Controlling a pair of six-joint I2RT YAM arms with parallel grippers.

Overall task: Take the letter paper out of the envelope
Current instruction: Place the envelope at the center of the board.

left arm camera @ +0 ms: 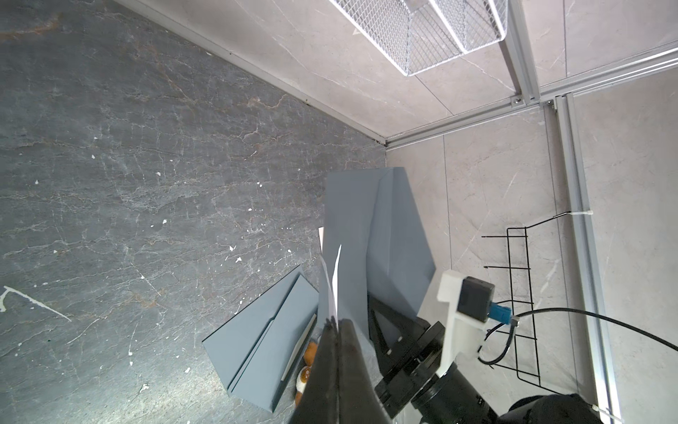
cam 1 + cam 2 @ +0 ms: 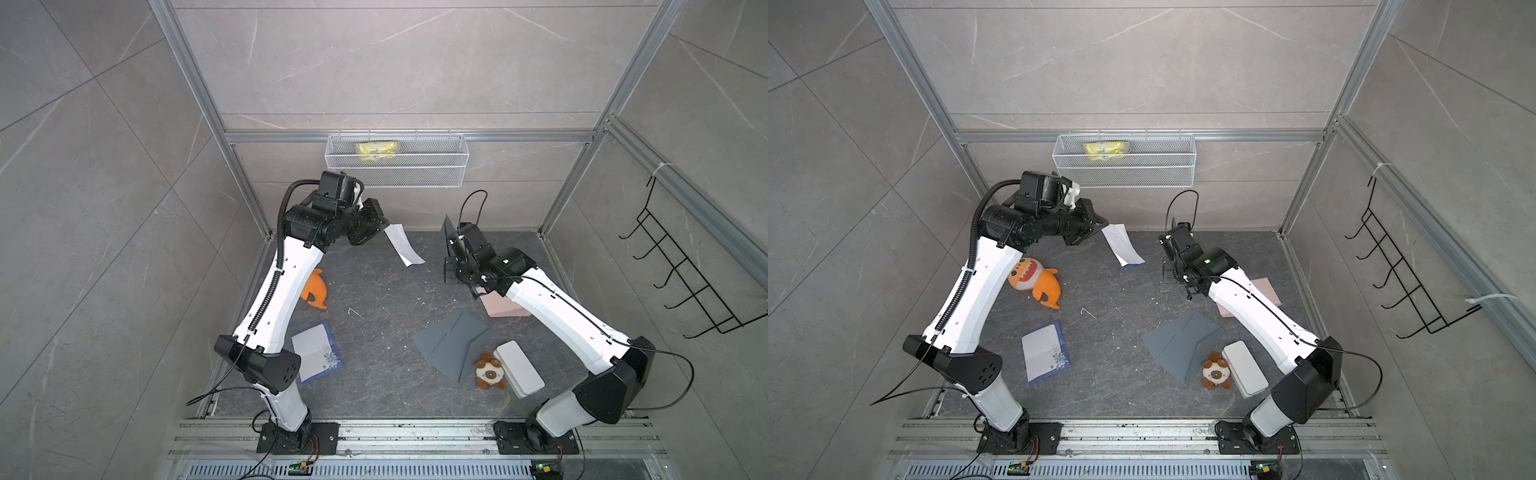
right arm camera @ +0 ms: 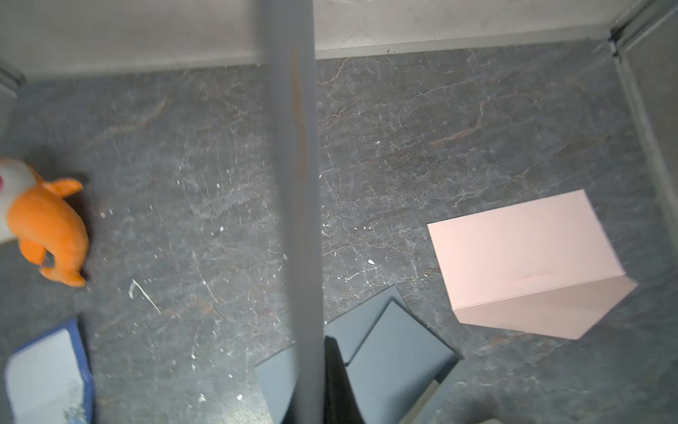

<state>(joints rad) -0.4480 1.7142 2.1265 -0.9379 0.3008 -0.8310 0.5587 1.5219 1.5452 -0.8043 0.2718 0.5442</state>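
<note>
Left claw (image 1: 335, 325) pinched shut on letter paper (image 2: 404, 246), held above tabletop (image 2: 374, 291) at 12 o'clock. Right claw (image 1: 379, 315) clamps envelope (image 2: 449, 235) upright at 1 o'clock, likely as anchor. They're apart; extraction looks done.

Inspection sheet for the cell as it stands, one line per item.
Surface: dark stone tabletop, white flecks, scratches.
Job's things: letter paper out, in the air; grey envelope held upright, apart from it.
Clutter: orange plush, blue-edged sheet, spare envelope lying open, pink envelope, small plush, white box.
End effectors: left end effector shut on letter paper; right end effector shut on grey envelope.
Cables: black conduit along left arm; thin cable off right wrist.
Surroundings: wire basket holding yellow packet; black rack on side wall.
</note>
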